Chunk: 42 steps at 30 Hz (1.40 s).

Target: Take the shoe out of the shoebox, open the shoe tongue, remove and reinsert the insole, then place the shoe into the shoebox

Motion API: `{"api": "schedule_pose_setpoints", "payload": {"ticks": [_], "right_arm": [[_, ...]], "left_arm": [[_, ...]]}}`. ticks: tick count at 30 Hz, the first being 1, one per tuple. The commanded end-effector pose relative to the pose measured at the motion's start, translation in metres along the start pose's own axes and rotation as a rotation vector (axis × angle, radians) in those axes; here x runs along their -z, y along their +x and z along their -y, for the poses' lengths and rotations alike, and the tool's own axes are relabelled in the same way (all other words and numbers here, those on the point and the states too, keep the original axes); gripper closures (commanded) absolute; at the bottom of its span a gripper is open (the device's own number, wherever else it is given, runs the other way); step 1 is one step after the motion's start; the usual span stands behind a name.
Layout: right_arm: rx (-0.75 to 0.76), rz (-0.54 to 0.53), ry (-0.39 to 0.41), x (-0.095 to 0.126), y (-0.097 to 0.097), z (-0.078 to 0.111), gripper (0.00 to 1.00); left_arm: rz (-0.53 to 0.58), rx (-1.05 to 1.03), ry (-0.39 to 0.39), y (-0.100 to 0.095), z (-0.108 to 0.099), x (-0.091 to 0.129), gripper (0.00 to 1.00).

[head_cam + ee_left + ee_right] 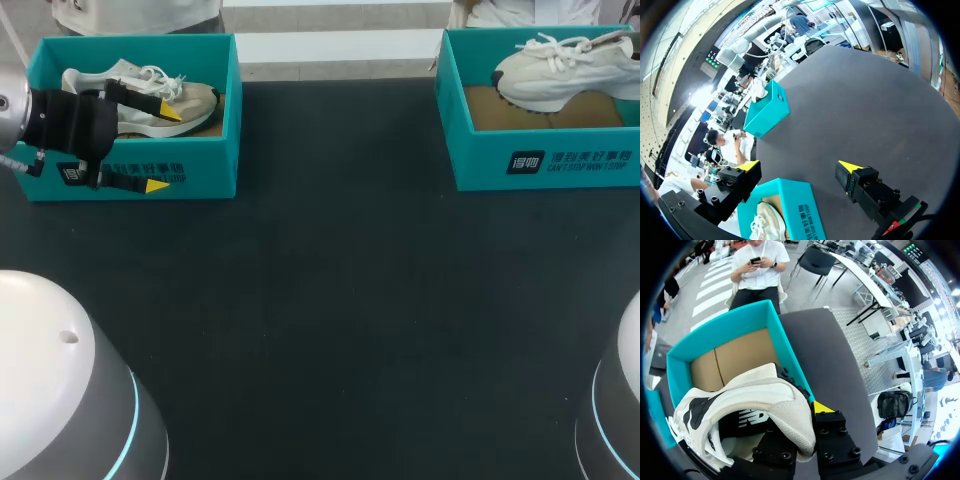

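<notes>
The right tool (pixel 800 432) is clamped on one end of the cream sneaker (pixel 765 400). One yellow-tipped finger sits outside the mesh and the other is hidden beneath it; which end it holds I cannot tell. The shoe is held tilted over the right shoebox (pixel 785 340), whose cardboard floor shows ahead of the tool. I judge the sneaker light and soft: mesh and padding will fold under a pinch, and the shoe may droop or swing from so thin a hold. The sole is the stiff part, so a bite that takes in the firm heel should carry it more steadily. Loose laces could catch on the box wall. The left tool (pixel 160 148) has its fingers apart, astride the near wall of the left shoebox (pixel 200 170). One finger is above the second sneaker (pixel 195 100) inside, the other outside over the dark surface (pixel 340 300), gripping nothing.
</notes>
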State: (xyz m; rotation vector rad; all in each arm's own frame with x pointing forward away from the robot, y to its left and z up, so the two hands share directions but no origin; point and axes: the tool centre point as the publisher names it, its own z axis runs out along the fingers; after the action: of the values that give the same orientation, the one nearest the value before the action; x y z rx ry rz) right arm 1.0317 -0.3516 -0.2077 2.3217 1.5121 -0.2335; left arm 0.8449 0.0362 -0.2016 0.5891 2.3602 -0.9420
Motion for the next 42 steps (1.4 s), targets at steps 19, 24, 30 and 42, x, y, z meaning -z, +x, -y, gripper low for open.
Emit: {"api": "schedule_pose_setpoints", "payload": {"ticks": [19,24,30,42], "right_arm": [[-0.004,0.024,0.125,-0.064,0.033,-0.007,1.00],[0.005,0.025,0.146,-0.071,0.036,-0.007,1.00],[0.025,0.040,0.153,-0.075,0.035,0.002,1.00],[0.033,0.056,0.202,-0.088,0.035,0.032,1.00]], "left_arm": [[-0.002,0.000,-0.003,0.000,0.000,0.001,0.00],[-0.002,0.000,-0.003,0.000,0.000,0.001,0.00],[-0.002,0.000,-0.003,0.000,0.000,0.001,0.00],[-0.002,0.000,-0.003,0.000,0.000,0.001,0.00]]}}
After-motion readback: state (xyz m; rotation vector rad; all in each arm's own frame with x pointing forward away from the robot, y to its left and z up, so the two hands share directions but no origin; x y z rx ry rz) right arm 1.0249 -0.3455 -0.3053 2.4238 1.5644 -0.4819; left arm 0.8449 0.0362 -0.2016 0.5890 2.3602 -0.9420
